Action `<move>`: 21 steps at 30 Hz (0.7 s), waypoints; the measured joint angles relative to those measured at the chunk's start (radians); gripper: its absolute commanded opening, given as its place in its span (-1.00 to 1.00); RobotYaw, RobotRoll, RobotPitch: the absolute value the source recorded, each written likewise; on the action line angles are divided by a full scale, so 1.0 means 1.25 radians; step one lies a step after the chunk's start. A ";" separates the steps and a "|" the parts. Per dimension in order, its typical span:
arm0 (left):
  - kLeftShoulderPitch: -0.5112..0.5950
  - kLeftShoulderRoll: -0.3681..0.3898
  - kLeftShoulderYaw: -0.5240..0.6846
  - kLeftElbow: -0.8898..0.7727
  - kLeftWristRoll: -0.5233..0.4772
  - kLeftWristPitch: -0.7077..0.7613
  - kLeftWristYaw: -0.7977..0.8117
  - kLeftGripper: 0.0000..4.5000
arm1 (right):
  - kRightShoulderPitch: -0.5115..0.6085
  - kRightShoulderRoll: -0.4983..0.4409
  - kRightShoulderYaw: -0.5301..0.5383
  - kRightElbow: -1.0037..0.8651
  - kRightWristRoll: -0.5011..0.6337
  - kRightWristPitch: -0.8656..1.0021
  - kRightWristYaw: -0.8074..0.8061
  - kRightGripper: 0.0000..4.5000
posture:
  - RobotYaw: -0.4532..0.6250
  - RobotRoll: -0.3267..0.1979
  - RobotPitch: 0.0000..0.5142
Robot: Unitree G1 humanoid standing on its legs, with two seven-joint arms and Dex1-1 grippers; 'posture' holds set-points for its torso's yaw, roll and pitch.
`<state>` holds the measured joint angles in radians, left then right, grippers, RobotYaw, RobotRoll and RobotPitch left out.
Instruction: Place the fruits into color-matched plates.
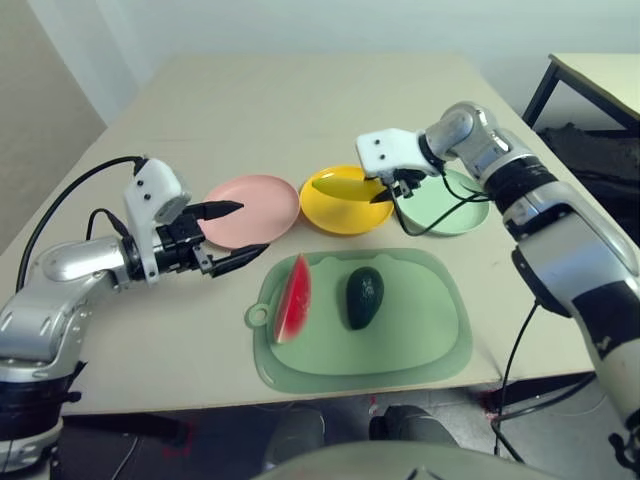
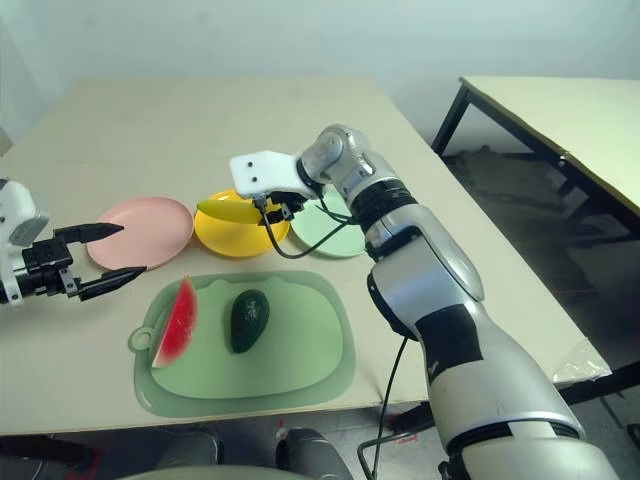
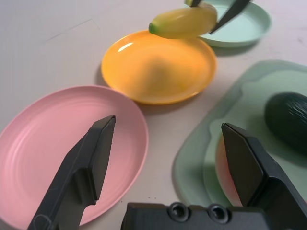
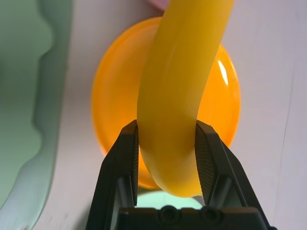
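Observation:
My right gripper (image 1: 385,190) is shut on the yellow banana (image 1: 340,185) and holds it just above the yellow plate (image 1: 345,215); the right wrist view shows the banana (image 4: 184,86) clamped between both black fingers over the yellow plate (image 4: 115,96). The pink plate (image 1: 250,210) lies left of the yellow one, the mint green plate (image 1: 445,208) right of it. My left gripper (image 1: 240,232) stands open with nothing in it at the pink plate's near edge. The red watermelon wedge (image 1: 293,298) and the dark green avocado (image 1: 364,296) lie on the pale green mat (image 1: 420,330).
A black cable (image 1: 440,222) from my right wrist hangs over the mint green plate. The mat reaches close to the table's front edge (image 1: 300,398). Another table (image 2: 560,120) stands off to the right.

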<state>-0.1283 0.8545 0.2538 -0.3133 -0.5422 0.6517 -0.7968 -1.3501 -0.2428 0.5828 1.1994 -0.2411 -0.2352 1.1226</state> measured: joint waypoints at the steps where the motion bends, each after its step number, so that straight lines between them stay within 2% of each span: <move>1: -0.006 -0.007 0.001 0.000 -0.004 0.016 0.016 1.00 | 0.000 0.009 0.000 0.012 -0.012 0.009 -0.017 -0.26 | 0.21 0.25 -1.00; 6: -0.032 -0.039 0.002 -0.002 -0.016 0.084 0.082 1.00 | 0.001 0.037 0.000 0.066 -0.090 0.041 -0.083 -0.26 | 0.23 0.25 -0.99; 15: -0.037 -0.044 0.001 -0.021 -0.013 0.094 0.099 1.00 | 0.032 0.059 0.000 0.094 -0.161 0.072 -0.083 -0.26 | 0.26 0.25 -0.99; 21: -0.027 -0.031 0.002 -0.025 -0.013 0.094 0.081 1.00 | 0.047 0.062 -0.002 0.096 -0.183 0.068 -0.102 0.66 | 0.26 0.25 -1.00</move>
<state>-0.1620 0.8154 0.2562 -0.3450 -0.5584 0.7698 -0.6959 -1.2917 -0.1648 0.5802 1.3193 -0.4698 -0.1501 0.9948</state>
